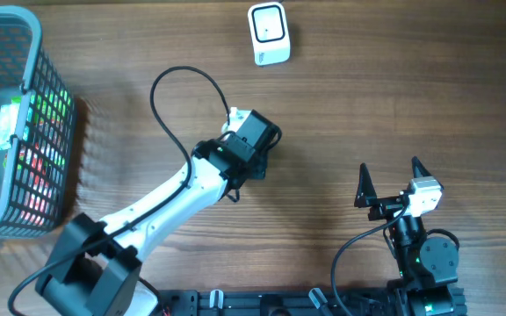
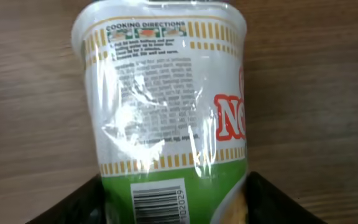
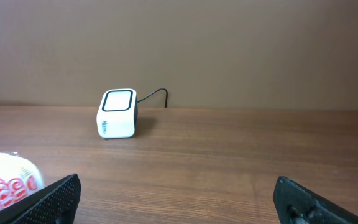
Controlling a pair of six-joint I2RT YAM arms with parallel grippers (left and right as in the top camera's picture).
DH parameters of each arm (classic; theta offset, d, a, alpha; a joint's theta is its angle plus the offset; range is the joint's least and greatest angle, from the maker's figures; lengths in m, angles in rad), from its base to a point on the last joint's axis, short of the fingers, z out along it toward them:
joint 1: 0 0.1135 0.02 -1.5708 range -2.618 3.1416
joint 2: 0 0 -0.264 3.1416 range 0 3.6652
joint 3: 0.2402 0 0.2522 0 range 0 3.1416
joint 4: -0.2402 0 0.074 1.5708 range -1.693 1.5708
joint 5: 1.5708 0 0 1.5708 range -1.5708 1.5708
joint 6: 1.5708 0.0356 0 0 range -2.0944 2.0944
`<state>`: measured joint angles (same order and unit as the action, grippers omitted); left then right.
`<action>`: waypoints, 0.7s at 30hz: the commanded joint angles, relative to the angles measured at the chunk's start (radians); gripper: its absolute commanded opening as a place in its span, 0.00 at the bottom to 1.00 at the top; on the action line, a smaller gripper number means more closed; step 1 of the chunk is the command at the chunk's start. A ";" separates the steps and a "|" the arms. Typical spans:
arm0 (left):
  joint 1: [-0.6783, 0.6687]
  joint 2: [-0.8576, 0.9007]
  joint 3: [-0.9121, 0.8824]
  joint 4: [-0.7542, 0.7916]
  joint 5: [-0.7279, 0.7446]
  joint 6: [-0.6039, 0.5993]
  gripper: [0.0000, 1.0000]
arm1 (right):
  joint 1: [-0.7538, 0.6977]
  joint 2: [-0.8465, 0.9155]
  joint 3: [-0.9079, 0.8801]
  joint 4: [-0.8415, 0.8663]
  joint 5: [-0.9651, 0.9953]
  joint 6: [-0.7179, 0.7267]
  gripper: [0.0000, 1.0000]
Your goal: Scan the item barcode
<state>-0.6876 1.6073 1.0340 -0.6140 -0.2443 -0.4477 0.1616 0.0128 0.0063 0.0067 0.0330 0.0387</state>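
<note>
**Grey basket at left, noodle cup between the left fingers, scanner beyond**

Grey mesh forms the basket (image 1: 33,53) at the table's (image 1: 429,79) far left edge, with bright packets inside it. From the lower left, the white left arm (image 1: 161,206) reaches diagonally to the middle of the table.

The left gripper (image 2: 174,179) holds the noodle cup (image 2: 160,99). In the left wrist view, the cup is held on its side above the wood and fills the gap between the two dark fingers (image 2: 82,202), one on each flank of its green end. Its white rim points away from the wrist. The printed cooking directions face up, and the barcode (image 2: 157,202) sits near the bottom edge, between the fingers. The fingers press against the cup.

Past the gripper, near the far edge, the white scanner (image 1: 269,33) stands well apart from the cup, its dark-rimmed window facing up.

At the lower right, the right gripper (image 1: 390,167) has its jaws spread wide and holds nothing.
</note>
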 commanded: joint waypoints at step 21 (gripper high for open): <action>-0.008 0.113 0.023 -0.113 -0.029 0.014 0.98 | -0.004 -0.005 -0.001 0.002 -0.016 -0.010 1.00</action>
<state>-0.6933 1.6989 1.0389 -0.7319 -0.2859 -0.4297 0.1619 0.0128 0.0063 0.0067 0.0330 0.0391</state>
